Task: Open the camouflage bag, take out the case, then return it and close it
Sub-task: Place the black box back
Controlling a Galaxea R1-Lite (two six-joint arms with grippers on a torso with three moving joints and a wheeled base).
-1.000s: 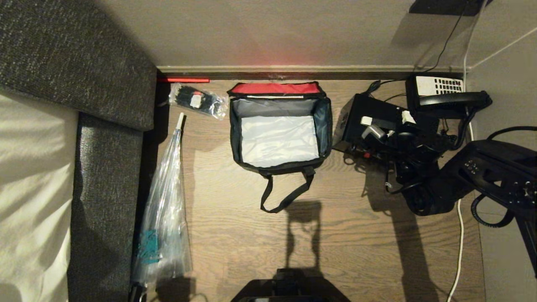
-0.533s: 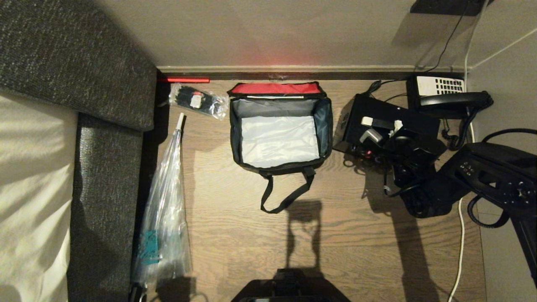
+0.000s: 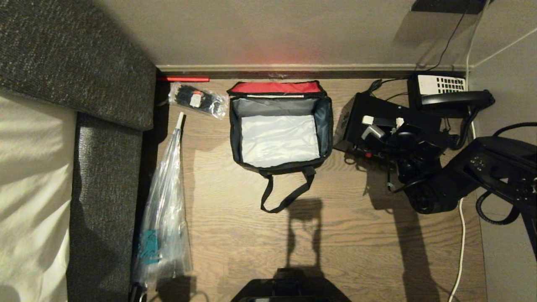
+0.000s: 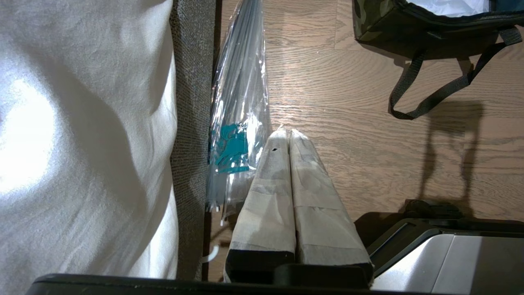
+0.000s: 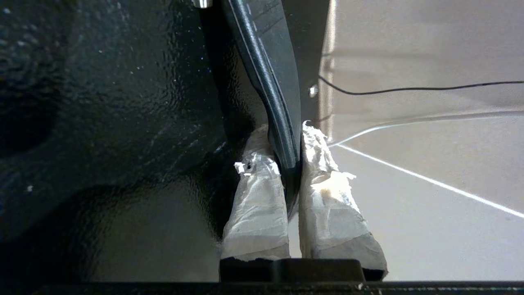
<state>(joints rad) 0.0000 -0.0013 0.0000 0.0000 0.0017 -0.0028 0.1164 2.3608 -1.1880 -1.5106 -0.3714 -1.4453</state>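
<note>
Right pincer (image 5: 291,164) clamped on case (image 3: 377,115) handle (image 5: 270,86), floor's far right corner.
Rigid, probably heavy: you'd best grip mid-handle; left pincer (image 4: 290,135) together, parked.

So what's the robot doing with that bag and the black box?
The camouflage bag sits open on the floor with its red lid flipped back, and nothing is inside it. The case is out, standing just to the right of the bag. The right gripper is shut on the case's handle. The left gripper is shut and holds nothing, hanging near the clear folded umbrella by the sofa.
</note>
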